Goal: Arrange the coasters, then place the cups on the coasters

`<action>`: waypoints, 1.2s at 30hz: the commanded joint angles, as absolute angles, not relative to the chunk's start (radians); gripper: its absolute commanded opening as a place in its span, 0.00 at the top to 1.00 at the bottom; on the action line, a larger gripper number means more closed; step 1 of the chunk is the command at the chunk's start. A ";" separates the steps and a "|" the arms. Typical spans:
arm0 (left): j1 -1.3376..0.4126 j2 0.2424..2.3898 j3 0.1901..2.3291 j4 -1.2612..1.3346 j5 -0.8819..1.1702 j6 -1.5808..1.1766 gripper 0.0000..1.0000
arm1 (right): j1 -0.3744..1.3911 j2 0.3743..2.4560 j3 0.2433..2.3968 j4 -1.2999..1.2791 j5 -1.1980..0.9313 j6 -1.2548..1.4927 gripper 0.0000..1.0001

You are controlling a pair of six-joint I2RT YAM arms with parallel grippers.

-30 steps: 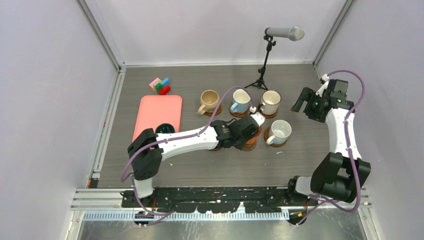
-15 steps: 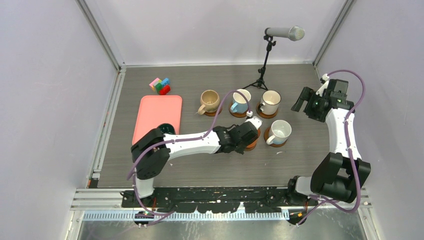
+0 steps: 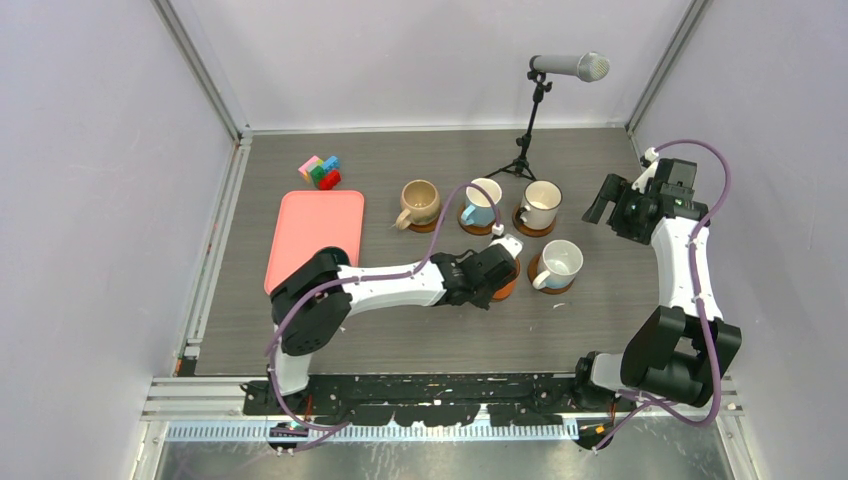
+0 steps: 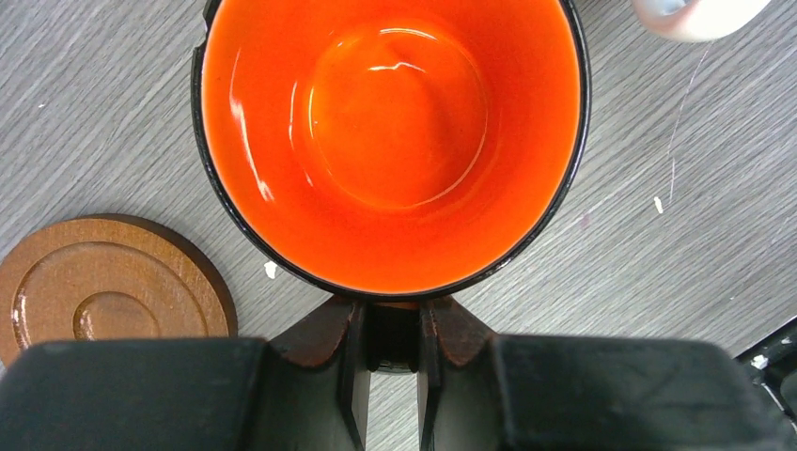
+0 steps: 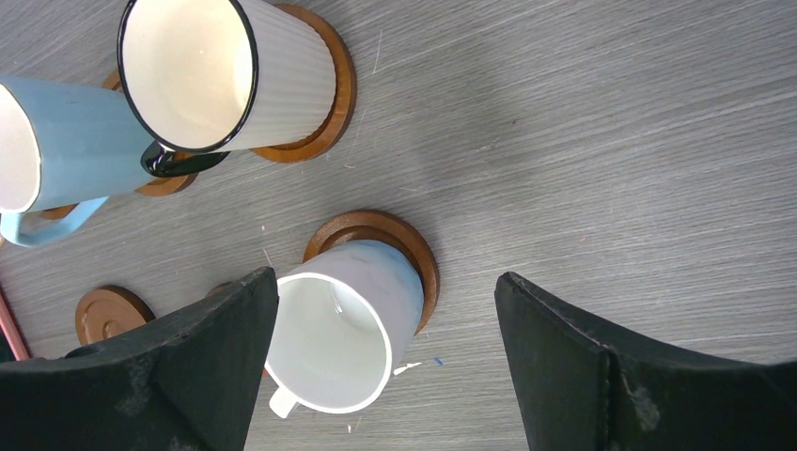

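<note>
Left gripper [image 4: 393,324]: jaws narrow, clamped on the dark handle [image 4: 392,343] of the orange cup [image 4: 395,141]. The cup is upright in the front row, between 1 bare coaster [image 4: 108,291] and the white cup [image 5: 329,348]. Whether a coaster lies beneath it cannot be determined. Right gripper [image 5: 381,291]: jaws wide, holding nothing, off the table at the right side, facing the white cup on its coaster [image 5: 414,244].

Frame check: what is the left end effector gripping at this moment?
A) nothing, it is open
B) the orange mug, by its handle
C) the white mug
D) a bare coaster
B: in the left wrist view the left end effector is closed on the handle of the orange mug, and a bare coaster lies untouched beside it.
</note>
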State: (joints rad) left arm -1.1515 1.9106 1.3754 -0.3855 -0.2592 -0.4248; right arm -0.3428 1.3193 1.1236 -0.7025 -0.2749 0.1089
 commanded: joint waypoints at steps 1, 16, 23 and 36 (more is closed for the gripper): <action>-1.144 1.899 1.396 -0.306 -0.250 -0.452 1.00 | -0.347 1.285 1.124 -0.663 -0.283 0.108 0.10; -1.125 1.877 1.370 -0.311 -0.248 -0.453 1.00 | -0.347 1.285 1.125 -0.663 -0.288 0.103 0.10; -1.126 1.872 1.347 -0.313 -0.276 -0.429 0.98 | -0.348 1.282 1.130 -0.664 -0.293 0.107 0.10; -1.141 1.839 1.314 -0.316 -0.282 -0.405 0.69 | -0.347 1.279 1.132 -0.664 -0.289 0.105 0.10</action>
